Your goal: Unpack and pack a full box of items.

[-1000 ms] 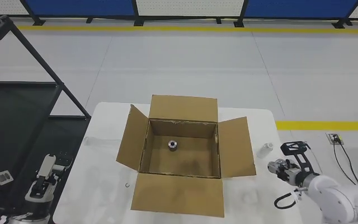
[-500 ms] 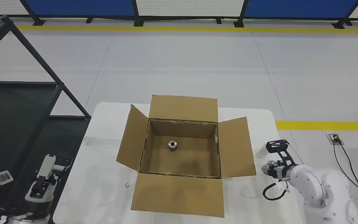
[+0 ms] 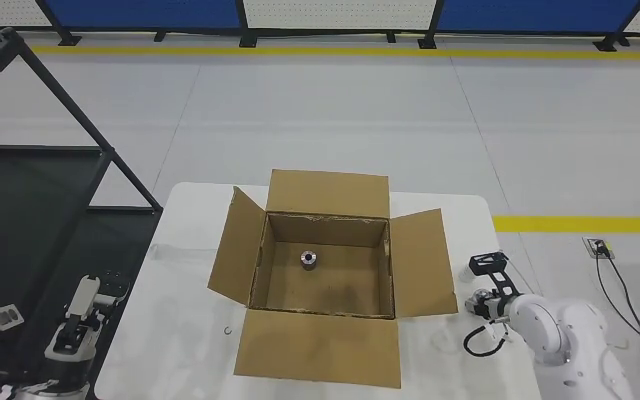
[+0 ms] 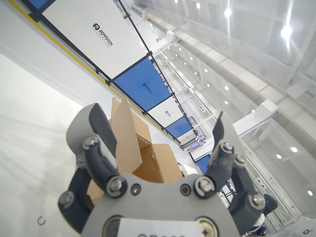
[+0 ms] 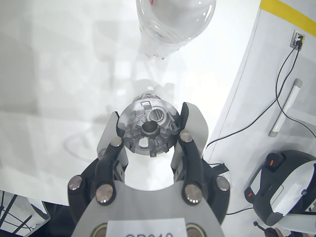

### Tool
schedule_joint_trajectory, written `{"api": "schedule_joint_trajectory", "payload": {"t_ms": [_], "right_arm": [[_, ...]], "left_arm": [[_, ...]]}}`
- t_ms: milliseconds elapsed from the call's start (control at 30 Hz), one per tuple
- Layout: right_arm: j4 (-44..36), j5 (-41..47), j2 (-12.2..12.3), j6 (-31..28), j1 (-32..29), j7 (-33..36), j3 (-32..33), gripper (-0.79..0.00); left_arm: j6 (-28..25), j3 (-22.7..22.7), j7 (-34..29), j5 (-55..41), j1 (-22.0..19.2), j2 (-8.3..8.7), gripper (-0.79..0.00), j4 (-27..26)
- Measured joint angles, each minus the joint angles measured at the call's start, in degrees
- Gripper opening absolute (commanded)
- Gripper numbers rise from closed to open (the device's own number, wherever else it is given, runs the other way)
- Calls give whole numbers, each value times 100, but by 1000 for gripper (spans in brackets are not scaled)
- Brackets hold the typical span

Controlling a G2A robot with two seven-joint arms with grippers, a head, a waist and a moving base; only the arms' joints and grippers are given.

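We see a white table (image 3: 190,300) with the cardboard box (image 3: 325,345) at its middle, flaps spread, and a small metal ring (image 3: 308,259) on its bottom. Near the table's right edge, our right tool (image 5: 150,119) grips a toothed metal part (image 5: 148,130) close to a clear bottle (image 5: 172,13). Our left tool (image 4: 158,122) is spread wide. Behind lie the grey floor (image 3: 330,110), a yellow line (image 3: 300,50) and blue and white panels (image 3: 140,12).

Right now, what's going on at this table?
The right claw is shut on a grey metal hub, held over the white table to the right of the open cardboard box, close to a clear bottle. One similar metal part lies on the box floor. The left claw is open and empty, off the table's left side.
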Motion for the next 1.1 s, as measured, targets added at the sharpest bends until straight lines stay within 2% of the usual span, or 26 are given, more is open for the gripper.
{"api": "schedule_joint_trajectory", "payload": {"t_ms": [133, 500, 533, 567, 600, 733, 800, 933, 1100], "right_arm": [[50, 49, 18, -7, 6, -13, -19, -449], [115, 173, 65, 39, 64, -37, -75, -345], [112, 176, 69, 40, 68, -35, -82, -305], [114, 181, 75, 40, 79, -28, -93, -212], [118, 189, 78, 43, 89, -24, -102, -163], [173, 228, 92, 97, 154, -46, -127, -25], [202, 241, 100, 97, 188, -47, -147, 0], [227, 263, 116, 142, 245, -64, -163, 0], [-187, 387, 139, 589, 155, -469, 135, 0]], "left_arm": [[0, 0, 0, 0, 0, 0, 0, 0], [0, 0, 0, 0, 0, 0, 0, 0], [0, 0, 0, 0, 0, 0, 0, 0], [0, 0, 0, 0, 0, 0, 0, 0], [0, 0, 0, 0, 0, 0, 0, 0], [0, 0, 0, 0, 0, 0, 0, 0], [0, 0, 0, 0, 0, 0, 0, 0], [0, 0, 0, 0, 0, 0, 0, 0], [0, 0, 0, 0, 0, 0, 0, 0]]}}
